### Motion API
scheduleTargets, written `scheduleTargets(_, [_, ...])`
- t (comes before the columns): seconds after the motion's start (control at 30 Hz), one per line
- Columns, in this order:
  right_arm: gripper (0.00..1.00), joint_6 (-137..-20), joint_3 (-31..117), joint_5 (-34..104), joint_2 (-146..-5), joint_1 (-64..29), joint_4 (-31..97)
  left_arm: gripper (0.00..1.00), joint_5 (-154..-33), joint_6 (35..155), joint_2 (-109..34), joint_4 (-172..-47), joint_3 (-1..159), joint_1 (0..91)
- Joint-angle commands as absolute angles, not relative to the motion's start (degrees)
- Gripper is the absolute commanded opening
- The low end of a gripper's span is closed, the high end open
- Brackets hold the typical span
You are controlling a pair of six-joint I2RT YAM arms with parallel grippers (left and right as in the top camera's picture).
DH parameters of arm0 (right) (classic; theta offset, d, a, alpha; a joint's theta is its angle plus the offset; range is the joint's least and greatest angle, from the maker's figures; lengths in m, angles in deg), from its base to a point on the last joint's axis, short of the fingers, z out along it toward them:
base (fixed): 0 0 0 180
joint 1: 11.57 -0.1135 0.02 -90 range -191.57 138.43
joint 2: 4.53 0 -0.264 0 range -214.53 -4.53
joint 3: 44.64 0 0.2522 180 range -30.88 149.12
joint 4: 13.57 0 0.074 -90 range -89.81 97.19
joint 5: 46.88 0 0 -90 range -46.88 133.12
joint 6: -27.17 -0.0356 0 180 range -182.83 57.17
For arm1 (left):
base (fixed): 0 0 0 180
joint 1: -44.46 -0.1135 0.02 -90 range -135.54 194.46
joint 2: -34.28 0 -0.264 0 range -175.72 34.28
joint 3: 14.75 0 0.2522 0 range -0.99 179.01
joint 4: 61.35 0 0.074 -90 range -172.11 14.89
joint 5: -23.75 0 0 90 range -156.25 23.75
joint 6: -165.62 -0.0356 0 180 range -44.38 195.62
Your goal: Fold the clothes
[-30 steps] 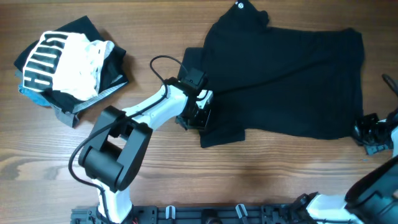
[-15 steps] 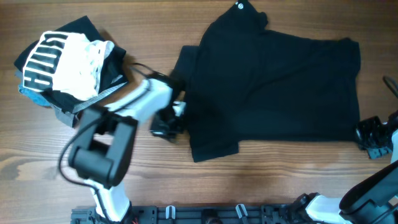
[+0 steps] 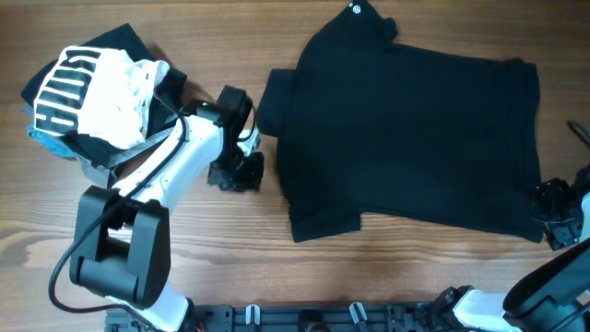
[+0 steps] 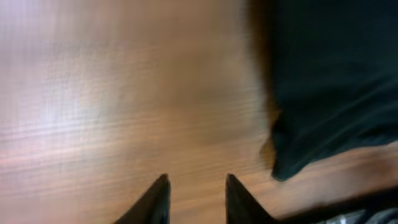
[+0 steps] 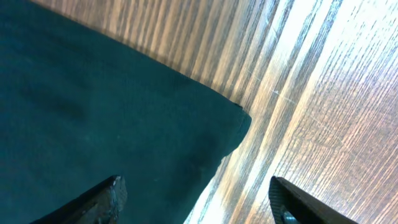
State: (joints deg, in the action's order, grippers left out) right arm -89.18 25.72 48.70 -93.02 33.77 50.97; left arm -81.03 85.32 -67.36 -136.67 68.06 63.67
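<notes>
**Subject.** The black T-shirt (image 3: pixel 415 129) lies spread on the bench (image 3: pixel 387 277), one layer deep as far as can be seen. One sleeve carries a small white round logo (image 3: pixel 356 8) at the far edge. No fold is visible in it. The lower hem runs slightly askew, and a sleeve sticks out on the side facing the left jaws.

**Left jaws.** They are released. The wrist view shows both fingers (image 4: pixel 157 199) parted over bare wood with nothing between them. The shirt's edge lies ahead and off to one side of them, close but not touching. The left arm (image 3: pixel 175 171) reaches across from the near edge of the bench.

**Right jaws.** They are spread wide and grasp nothing. The hem corner of the shirt lies just ahead of them, and its fabric runs back between the two fingers (image 5: pixel 106 196).

**Surroundings.** Behind the left jaws, well apart from the shirt, sits a pile of other garments (image 3: pixel 92 92), topped by a white one with bold black stripes. It is also part of this job.

**Assessment.** The laying-out step appears finished or nearly so, and the first fold is not yet begun. In my judgement, the next move calls for each pair of jaws to come down on an edge or corner. They must pinch only the shirt, not the wood, then lift together and carry it over evenly.
</notes>
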Motion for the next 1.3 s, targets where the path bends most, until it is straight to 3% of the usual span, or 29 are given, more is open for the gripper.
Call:
scheduleTargets(0.0, [0.8, -89.73, 29.56, 42.65, -91.51, 33.94, 51.15, 0.41, -81.84, 84.88, -65.88, -125.42, 69.16, 64.43])
scheduleTargets(0.03, [0.83, -89.68, 30.05, 41.27, -91.21, 33.94, 51.13, 0.33, -81.84, 84.88, -66.03, -122.7, 69.14, 64.52])
scheduleTargets(0.07, [0.85, -89.13, 30.66, 39.63, -90.72, 33.94, 51.02, 0.17, -81.8, 84.88, -66.49, -119.08, 69.14, 64.61])
scheduleTargets(0.13, [0.86, -86.6, 31.64, 36.2, -89.37, 33.94, 50.51, 0.04, -81.86, 85.32, -67.51, -111.84, 69.14, 64.91])
scheduleTargets(0.6, [0.89, -77.77, 33.28, 20.64, -82.75, 33.99, 52.5, 0.04, -84.68, 85.29, -80.54, -95.25, 69.14, 65.61])
scheduleTargets(0.73, [0.89, -77.81, 33.28, 21.21, -82.75, 33.99, 53.84, 0.04, -67.98, 91.31, -83.43, -101.46, 69.14, 64.89])
scheduleTargets(0.93, [0.89, -77.83, 33.28, 21.18, -82.75, 33.99, 53.84, 0.04, -54.76, 96.09, -83.64, -111.49, 69.14, 60.74])
scheduleTargets(1.17, [0.89, -77.99, 33.15, 21.16, -82.77, 33.94, 53.88, 0.04, -54.61, 97.03, -82.46, -116.26, 69.16, 50.88])
scheduleTargets(1.27, [0.87, -77.77, 32.54, 21.18, -82.97, 32.5, 52.63, 0.04, -62.85, 91.63, -79.78, -116.28, 69.16, 48.93])
